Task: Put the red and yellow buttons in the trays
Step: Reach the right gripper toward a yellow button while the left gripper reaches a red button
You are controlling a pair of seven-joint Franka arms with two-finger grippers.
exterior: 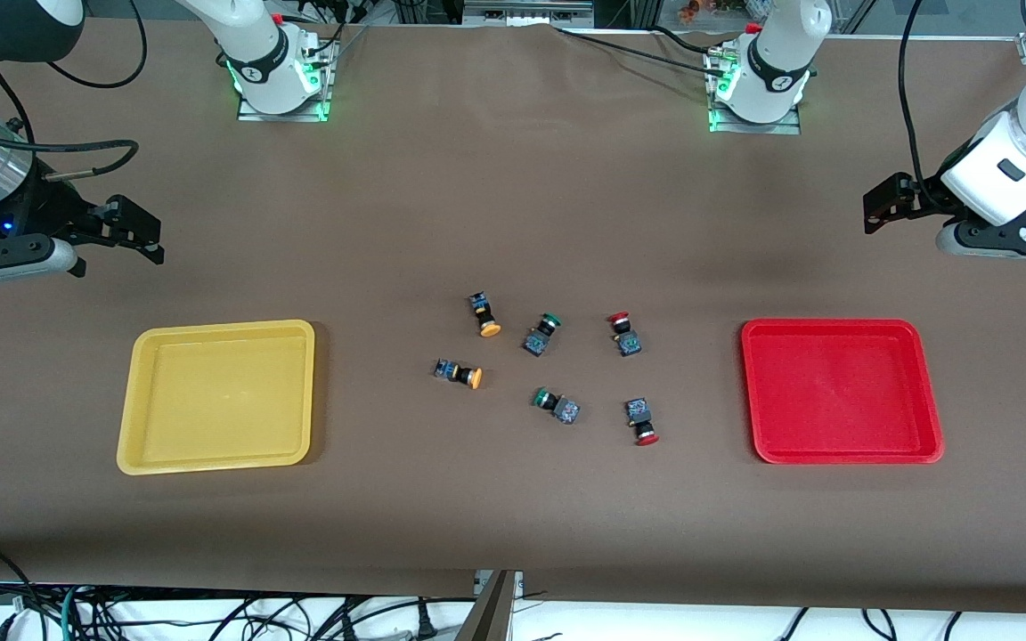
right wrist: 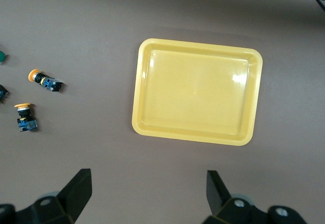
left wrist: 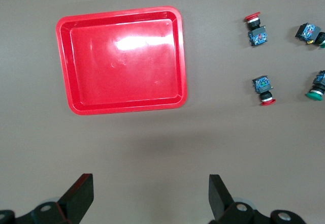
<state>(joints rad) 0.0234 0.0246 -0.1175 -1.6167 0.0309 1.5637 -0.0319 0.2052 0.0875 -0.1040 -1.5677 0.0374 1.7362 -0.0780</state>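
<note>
**Plastic buttons loose mid-table, both trays bare**

Plastic switches — small, light, rigid, likely to roll on their round caps, so I'd pinch across the blocky bodies. Two red buttons (exterior: pixel 627 335) (exterior: pixel 641 420) lie at 9 o'clock from the empty red tray (exterior: pixel 841 450); two yellow buttons (exterior: pixel 484 314) (exterior: pixel 459 373) at 3 o'clock from the empty yellow tray (exterior: pixel 215 458). Green buttons (exterior: pixel 542 335) sit between them. Left gripper (left wrist: pixel 151 193) hovers beside the red tray and right gripper (right wrist: pixel 148 191) beside the yellow one — both with fingers spread, holding nothing.

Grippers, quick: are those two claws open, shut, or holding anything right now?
Left gripper: open, holding nothing, up above the table near the red tray.
Right gripper: open, holding nothing, near the yellow tray.
</note>
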